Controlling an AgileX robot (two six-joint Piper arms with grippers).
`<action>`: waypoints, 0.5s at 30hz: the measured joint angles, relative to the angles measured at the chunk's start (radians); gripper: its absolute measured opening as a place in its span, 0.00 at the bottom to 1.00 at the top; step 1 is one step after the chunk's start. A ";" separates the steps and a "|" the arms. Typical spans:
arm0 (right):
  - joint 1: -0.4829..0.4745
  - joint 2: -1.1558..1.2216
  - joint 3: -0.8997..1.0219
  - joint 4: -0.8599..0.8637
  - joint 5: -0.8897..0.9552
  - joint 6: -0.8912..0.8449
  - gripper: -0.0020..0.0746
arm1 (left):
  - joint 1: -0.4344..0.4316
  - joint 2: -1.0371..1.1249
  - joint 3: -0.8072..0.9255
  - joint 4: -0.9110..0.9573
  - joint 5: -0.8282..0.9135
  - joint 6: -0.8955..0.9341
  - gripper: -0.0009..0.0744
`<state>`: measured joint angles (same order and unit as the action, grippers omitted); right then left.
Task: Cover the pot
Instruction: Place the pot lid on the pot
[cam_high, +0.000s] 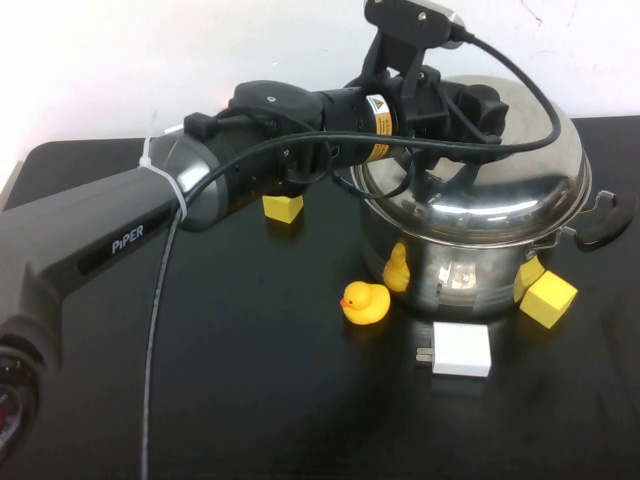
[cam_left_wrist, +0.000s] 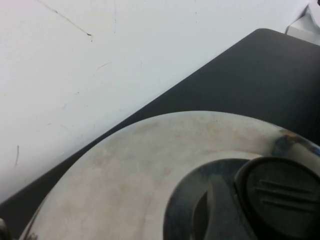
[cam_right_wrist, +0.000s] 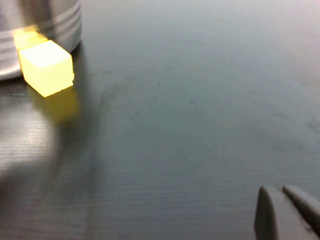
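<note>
The big steel pot (cam_high: 450, 262) stands at the back right of the black table (cam_high: 260, 400), one black side handle (cam_high: 607, 220) sticking out to the right. The domed steel lid (cam_high: 500, 170) rests on its rim. My left gripper (cam_high: 478, 108) reaches over from the left and is shut on the lid's black knob (cam_left_wrist: 280, 200), one finger (cam_left_wrist: 220, 210) pressed against its side. The lid's dome (cam_left_wrist: 125, 175) fills the lower part of the left wrist view. My right gripper (cam_right_wrist: 282, 202) hovers low over the table to the right of the pot (cam_right_wrist: 50, 20), shut and holding nothing.
A yellow rubber duck (cam_high: 365, 302) and a white charger block (cam_high: 461, 350) lie in front of the pot. One yellow cube (cam_high: 283, 208) sits under the left arm, another (cam_high: 548, 298) by the pot's right side, also the cube (cam_right_wrist: 46, 67) in the right wrist view.
</note>
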<state>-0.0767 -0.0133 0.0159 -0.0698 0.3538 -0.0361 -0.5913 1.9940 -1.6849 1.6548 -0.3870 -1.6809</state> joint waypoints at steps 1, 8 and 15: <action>0.000 0.000 0.000 0.000 0.000 0.000 0.02 | 0.000 0.000 0.000 0.003 0.000 -0.004 0.46; 0.000 0.000 0.000 0.000 0.000 0.000 0.02 | 0.000 0.000 -0.002 0.048 0.028 -0.097 0.46; 0.000 0.000 0.000 0.000 0.000 0.000 0.02 | 0.000 0.000 -0.028 0.097 0.027 -0.162 0.46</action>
<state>-0.0767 -0.0133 0.0159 -0.0698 0.3538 -0.0361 -0.5913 1.9941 -1.7132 1.7516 -0.3603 -1.8434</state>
